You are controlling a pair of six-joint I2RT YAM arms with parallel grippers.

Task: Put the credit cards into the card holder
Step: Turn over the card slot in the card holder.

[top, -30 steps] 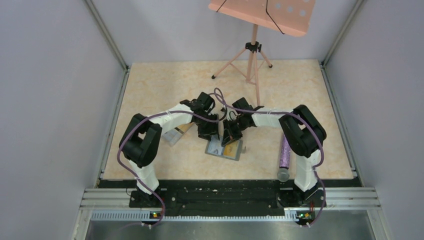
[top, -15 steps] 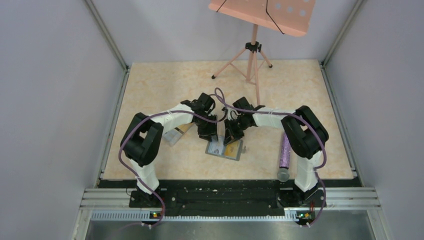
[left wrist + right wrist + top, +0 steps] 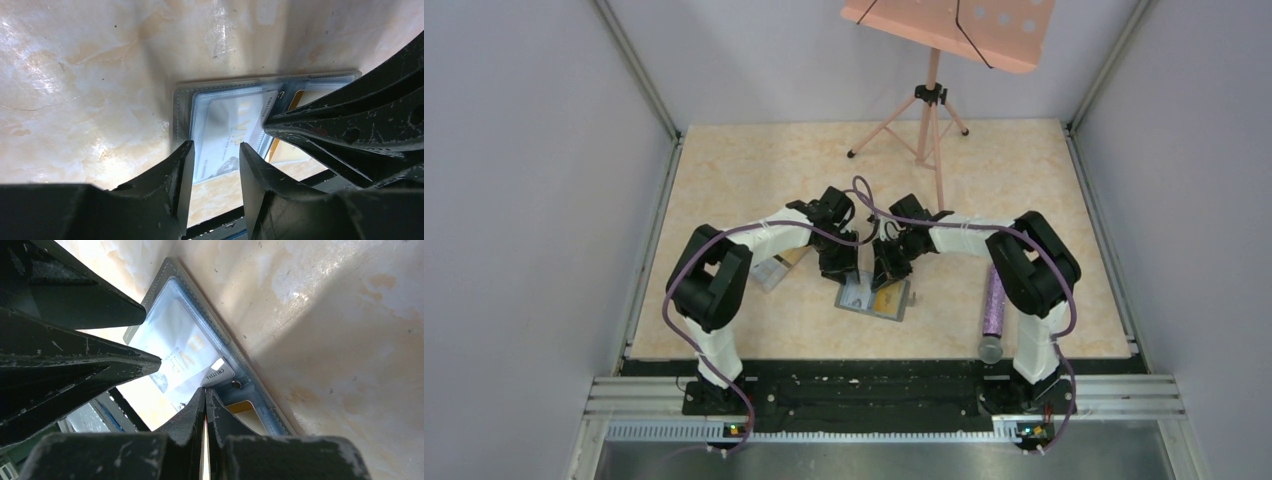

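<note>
Card holder: the card holder [image 3: 876,298] lies opened flat on the counter [image 3: 754,170], at mid-width, nearer the front edge than the back.
Holder contents: a pale card [image 3: 227,132] printed with gold letters sits in a clear-fronted pocket; a yellow card [image 3: 239,407] shows in the adjoining half.
Left pincer: the left pincer [image 3: 215,167] points down over the pale card's near edge. Its fingers stand apart with the card visible through the gap, and nothing is clamped between them.
Right pincer: the right pincer [image 3: 206,392] is fully closed, its fingers pressed together. Its tips sit at the corner of the pale card, by the holder's fold. Contact cannot be confirmed.
Arm pose: both arms are bent at the elbow and reach inward from the outer sides. The two wrists nearly meet above the holder's far edge.
Counter: a beige, marbled, glossy surface.
Other items: a flat pale-and-orange item [image 3: 771,270] lies partly beneath the left forearm. A purple cylinder [image 3: 993,305] lies lengthwise beside the right arm's base, well apart from the holder.
Room: grey walls [image 3: 524,200] enclose three sides. A peach music stand [image 3: 954,25] on a tripod stands at the back. A black rail [image 3: 874,395] carries both arm bases along the front.
</note>
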